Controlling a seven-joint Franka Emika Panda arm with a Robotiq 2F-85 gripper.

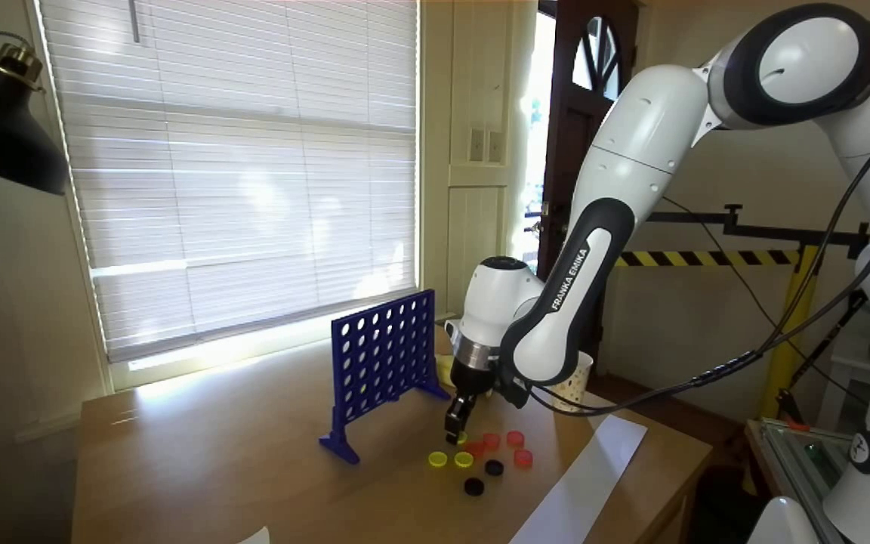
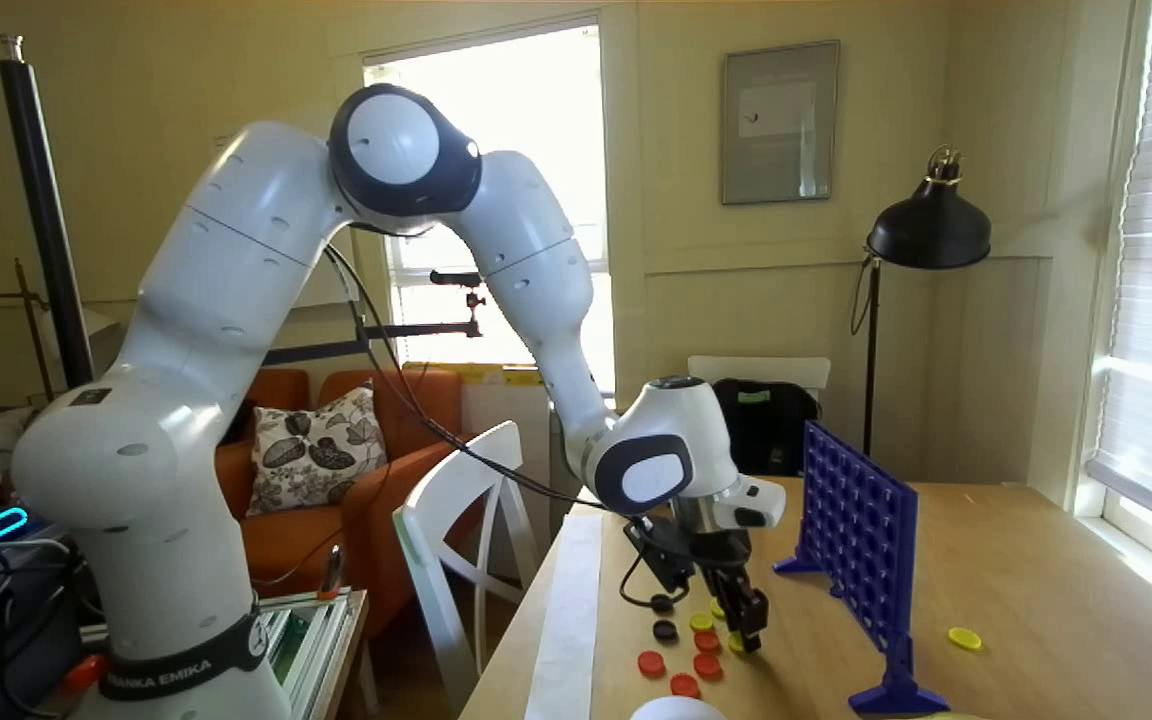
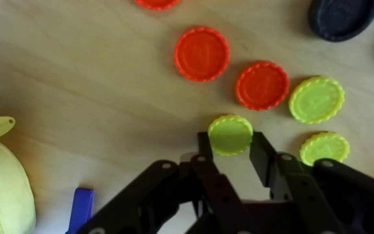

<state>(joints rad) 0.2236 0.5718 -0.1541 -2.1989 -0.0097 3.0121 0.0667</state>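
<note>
Grasping, apparently the current step: gripper (image 3: 230, 141) pinches a yellow ridged game disc (image 3: 230, 134) at its rim, near a red disc (image 3: 262, 85) on the table (image 3: 93, 71); next move likely wants a steady lift.

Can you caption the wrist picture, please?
The gripper pinches a yellow game disc, with red discs and a black disc nearby.

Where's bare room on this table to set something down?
Mostly bare tabletop lies between the blue Connect Four grid and window blinds, though one yellow disc sits there. Crowded: around the hand, where red, yellow and black discs cluster.
</note>
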